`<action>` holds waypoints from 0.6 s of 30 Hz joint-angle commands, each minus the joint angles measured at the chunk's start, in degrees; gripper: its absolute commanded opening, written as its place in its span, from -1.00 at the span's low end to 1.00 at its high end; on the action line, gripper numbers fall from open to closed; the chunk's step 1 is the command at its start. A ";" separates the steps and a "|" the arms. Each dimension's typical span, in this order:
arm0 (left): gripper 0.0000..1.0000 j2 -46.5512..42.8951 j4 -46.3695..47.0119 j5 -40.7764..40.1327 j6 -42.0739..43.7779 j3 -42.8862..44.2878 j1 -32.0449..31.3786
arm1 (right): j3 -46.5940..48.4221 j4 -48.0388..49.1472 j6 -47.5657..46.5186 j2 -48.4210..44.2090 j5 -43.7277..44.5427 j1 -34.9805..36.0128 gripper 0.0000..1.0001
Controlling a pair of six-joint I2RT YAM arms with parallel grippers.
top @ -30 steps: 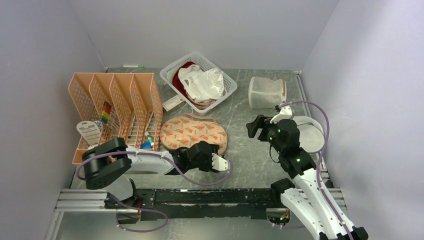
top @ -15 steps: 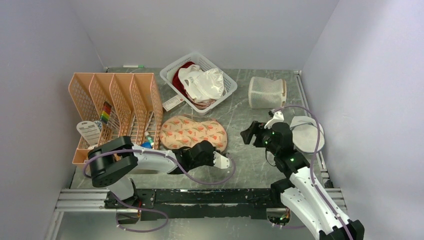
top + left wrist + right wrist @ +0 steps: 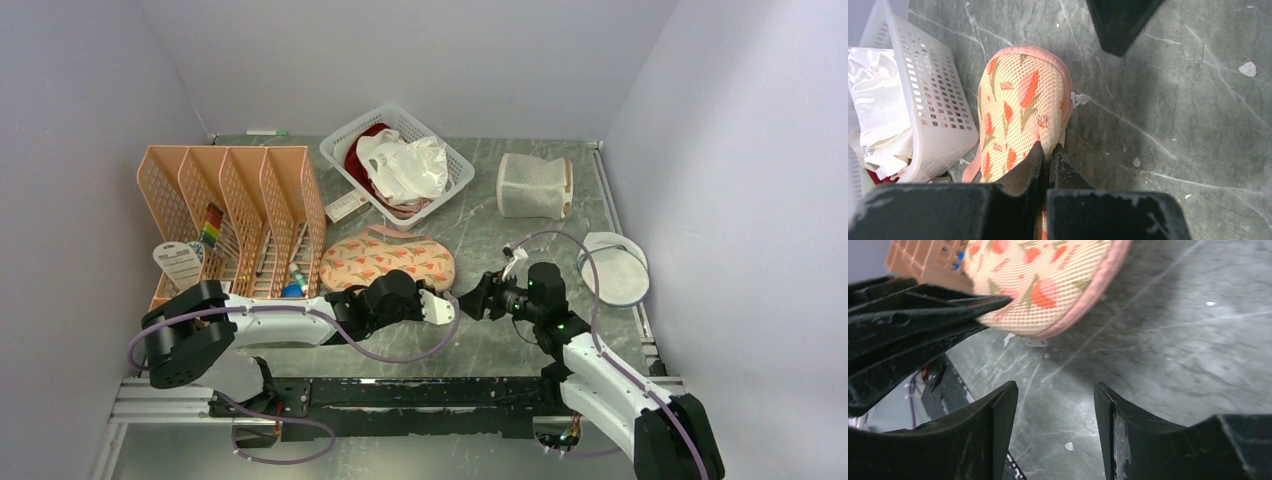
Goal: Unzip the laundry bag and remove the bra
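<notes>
The laundry bag [image 3: 385, 260] is held with its near edge up off the table beside the peach racks, a peach mesh case with orange leaf print and pink edging [image 3: 1018, 100]. My left gripper [image 3: 392, 290] is shut on the bag's near edge, its fingertips [image 3: 1048, 152] pinching the fabric. A small white zipper pull [image 3: 1079, 98] [image 3: 1033, 341] sticks out at the bag's right rim. My right gripper [image 3: 475, 300] hovers low just right of the bag, open [image 3: 1055, 387] with only bare table between its fingers. The bra is hidden from view.
A white basket [image 3: 455, 160] with a white cloth and a dark red garment stands behind the bag. Peach file racks [image 3: 235, 210] line the left. A white mesh cylinder [image 3: 533, 186] and a round mesh disc [image 3: 612, 268] sit at the right.
My left gripper has shut on the bag's near edge. My right arm has swung left and down to the bag's right end, with its jaws narrowing.
</notes>
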 commanded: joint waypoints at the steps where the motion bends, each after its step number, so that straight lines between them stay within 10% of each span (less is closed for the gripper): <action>1: -0.86 -2.19 -0.47 0.83 -2.44 1.68 0.49 | -1.53 13.50 0.71 1.57 -6.15 3.01 0.15; 18: -0.86 -2.87 -3.02 4.14 -3.69 3.28 0.59 | -3.05 31.88 0.61 15.98 5.80 12.51 -0.14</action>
